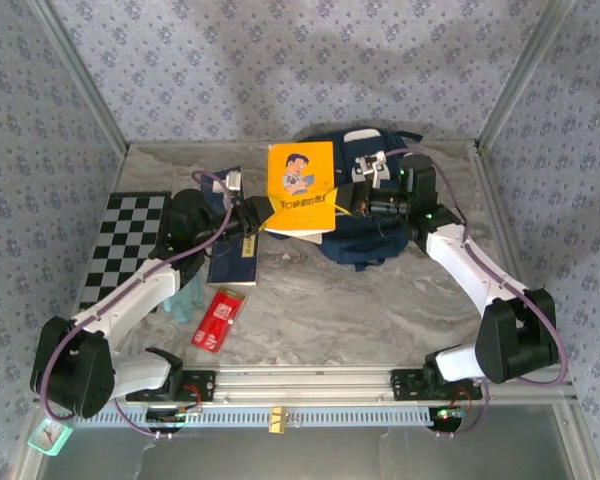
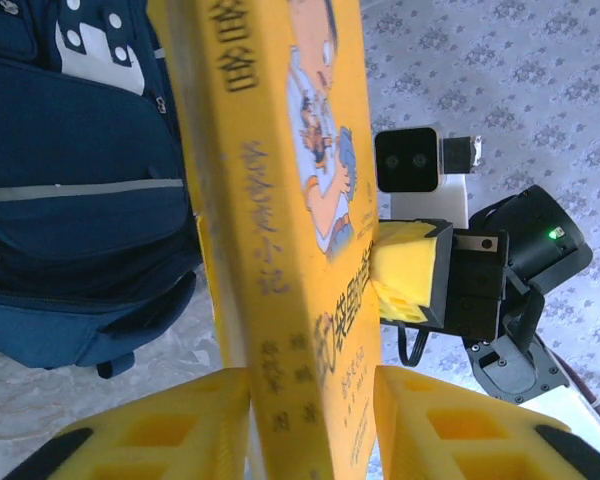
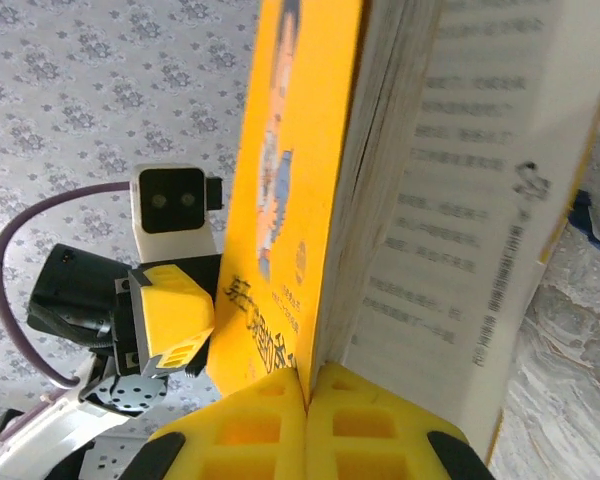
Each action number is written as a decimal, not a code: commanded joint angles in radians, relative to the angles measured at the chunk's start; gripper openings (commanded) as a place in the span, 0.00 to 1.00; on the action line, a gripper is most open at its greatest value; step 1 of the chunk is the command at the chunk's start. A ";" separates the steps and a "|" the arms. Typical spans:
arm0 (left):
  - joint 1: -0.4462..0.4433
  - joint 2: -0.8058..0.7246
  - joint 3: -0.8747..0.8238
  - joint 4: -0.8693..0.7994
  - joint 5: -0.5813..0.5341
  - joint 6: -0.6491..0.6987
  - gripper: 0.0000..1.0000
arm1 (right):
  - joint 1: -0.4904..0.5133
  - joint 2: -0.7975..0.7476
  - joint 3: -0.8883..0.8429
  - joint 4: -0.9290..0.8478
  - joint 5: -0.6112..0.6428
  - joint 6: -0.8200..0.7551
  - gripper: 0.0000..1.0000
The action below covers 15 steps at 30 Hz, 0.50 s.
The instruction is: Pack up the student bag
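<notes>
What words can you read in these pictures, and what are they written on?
"爸爸": at the top of the yellow book's spine.
Rest of the spine: Chinese characters, too blurred to read.
Title on its cover: "…口袋里的爸…", partly hidden.
White page: print too blurred.
Red packet: white print too small.
Blue booklet: gold mark too small.
</notes>
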 commanded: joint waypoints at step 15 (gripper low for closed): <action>-0.062 0.037 0.079 0.159 -0.029 -0.028 0.00 | -0.038 -0.055 -0.017 -0.180 -0.013 -0.111 0.72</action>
